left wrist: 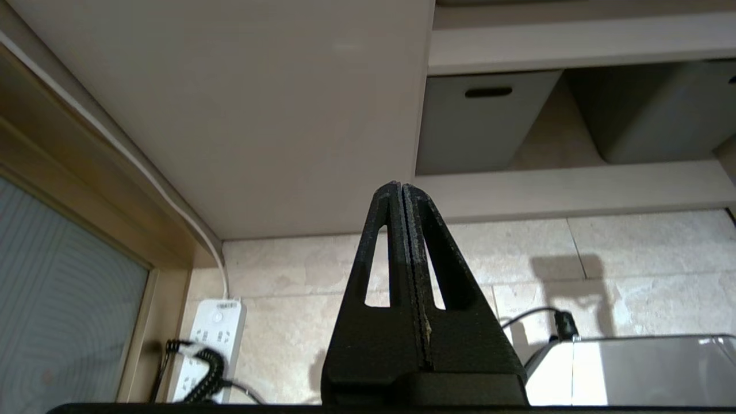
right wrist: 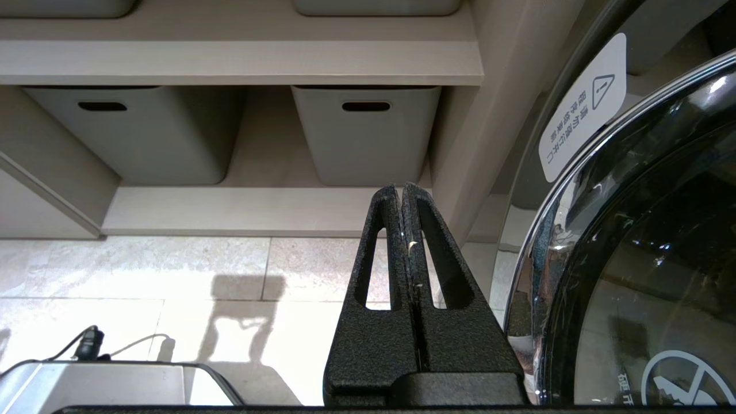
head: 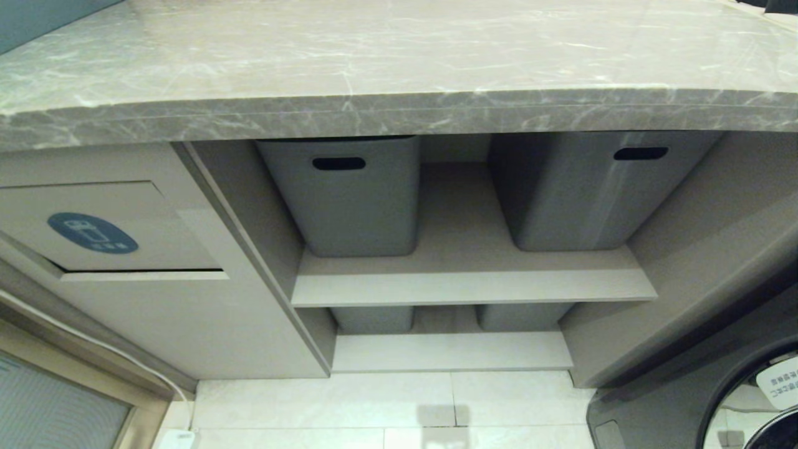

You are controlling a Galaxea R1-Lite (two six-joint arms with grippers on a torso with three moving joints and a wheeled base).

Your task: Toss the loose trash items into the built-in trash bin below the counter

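Note:
The grey-brown marble counter [head: 399, 56] fills the top of the head view, and no loose trash items show on it or anywhere else. Below it at the left is the built-in trash bin [head: 149, 234], a beige flap with a blue oval sticker [head: 92, 232]. Neither arm shows in the head view. My left gripper [left wrist: 402, 187] is shut and empty, held low and pointing at the beige cabinet side and the floor. My right gripper [right wrist: 401, 188] is also shut and empty, low before the lower shelf.
Grey tubs [head: 349, 193] [head: 580, 193] with slot handles stand on the open shelves right of the flap. A white power strip [left wrist: 208, 339] with cables lies on the tiled floor at the left. A round chrome-rimmed appliance door [right wrist: 632, 259] stands at the right.

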